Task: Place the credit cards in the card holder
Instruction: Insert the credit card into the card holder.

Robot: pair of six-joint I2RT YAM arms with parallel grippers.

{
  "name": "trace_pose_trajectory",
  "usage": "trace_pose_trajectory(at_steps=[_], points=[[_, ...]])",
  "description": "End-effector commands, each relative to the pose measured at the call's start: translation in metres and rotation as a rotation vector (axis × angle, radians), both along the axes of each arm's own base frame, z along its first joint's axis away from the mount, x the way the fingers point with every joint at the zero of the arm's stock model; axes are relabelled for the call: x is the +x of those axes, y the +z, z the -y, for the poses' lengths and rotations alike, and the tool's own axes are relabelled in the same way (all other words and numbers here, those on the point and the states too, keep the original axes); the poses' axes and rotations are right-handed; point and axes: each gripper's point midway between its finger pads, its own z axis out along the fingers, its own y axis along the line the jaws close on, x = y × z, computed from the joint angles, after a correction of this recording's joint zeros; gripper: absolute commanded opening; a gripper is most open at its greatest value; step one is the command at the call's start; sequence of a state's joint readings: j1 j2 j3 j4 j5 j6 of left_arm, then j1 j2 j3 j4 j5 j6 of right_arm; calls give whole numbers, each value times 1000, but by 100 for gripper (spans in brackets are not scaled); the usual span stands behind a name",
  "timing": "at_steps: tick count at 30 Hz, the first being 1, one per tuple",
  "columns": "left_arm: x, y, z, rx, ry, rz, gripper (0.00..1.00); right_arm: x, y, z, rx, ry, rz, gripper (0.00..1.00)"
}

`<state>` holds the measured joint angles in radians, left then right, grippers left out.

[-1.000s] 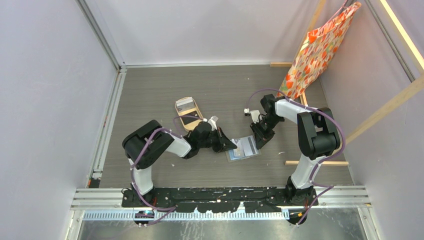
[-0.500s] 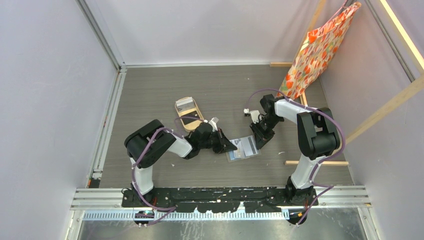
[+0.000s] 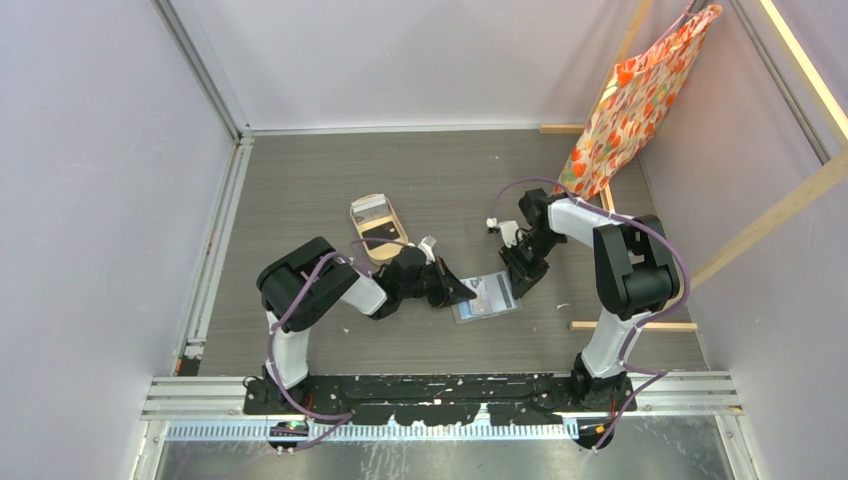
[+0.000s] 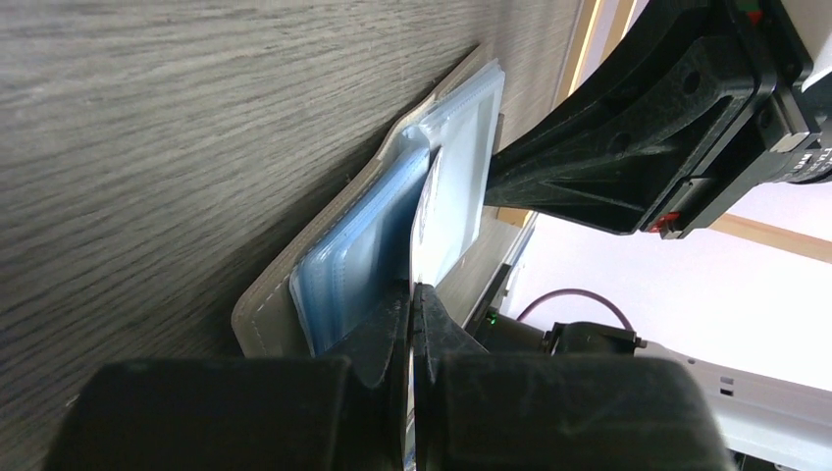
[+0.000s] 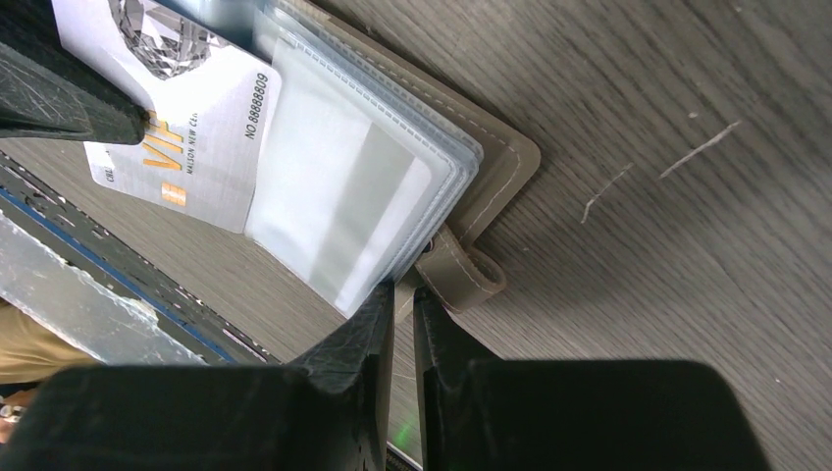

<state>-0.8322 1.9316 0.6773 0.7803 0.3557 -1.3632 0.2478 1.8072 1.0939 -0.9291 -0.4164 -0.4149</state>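
Note:
The grey-brown card holder (image 3: 490, 298) lies open on the table, its clear-bluish sleeves (image 5: 343, 196) fanned upward. My left gripper (image 4: 414, 294) is shut on a white credit card (image 5: 186, 128) printed with "VIP". It holds the card on edge, with the leading edge at the sleeves (image 4: 368, 250). My right gripper (image 5: 402, 294) is slightly open at the card holder's (image 5: 495, 147) cover edge beside the snap tab (image 5: 463, 272), from the right side. In the top view the two grippers (image 3: 462, 291) (image 3: 518, 278) flank the holder.
A tan oval tray (image 3: 360, 228) with a pale and a dark card in it sits behind the left arm. An orange floral bag (image 3: 640, 90) hangs at the back right. A wooden strip (image 3: 632, 325) lies right of the card holder.
The left arm's elbow has shifted slightly to the right. The card, the card holder and the right gripper stay where they were.

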Motion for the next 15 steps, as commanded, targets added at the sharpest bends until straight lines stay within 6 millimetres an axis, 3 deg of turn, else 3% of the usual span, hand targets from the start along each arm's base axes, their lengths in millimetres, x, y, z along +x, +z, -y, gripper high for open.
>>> trace_pose_trajectory(at_steps=[1, 15], points=[[9, -7, -1, 17, 62, -1, 0, 10, 12, -7, 17, 9, 54, 19], [15, -22, -4, 80, 102, 37, 0, 9, 15, -10, 21, 21, 63, 19]])
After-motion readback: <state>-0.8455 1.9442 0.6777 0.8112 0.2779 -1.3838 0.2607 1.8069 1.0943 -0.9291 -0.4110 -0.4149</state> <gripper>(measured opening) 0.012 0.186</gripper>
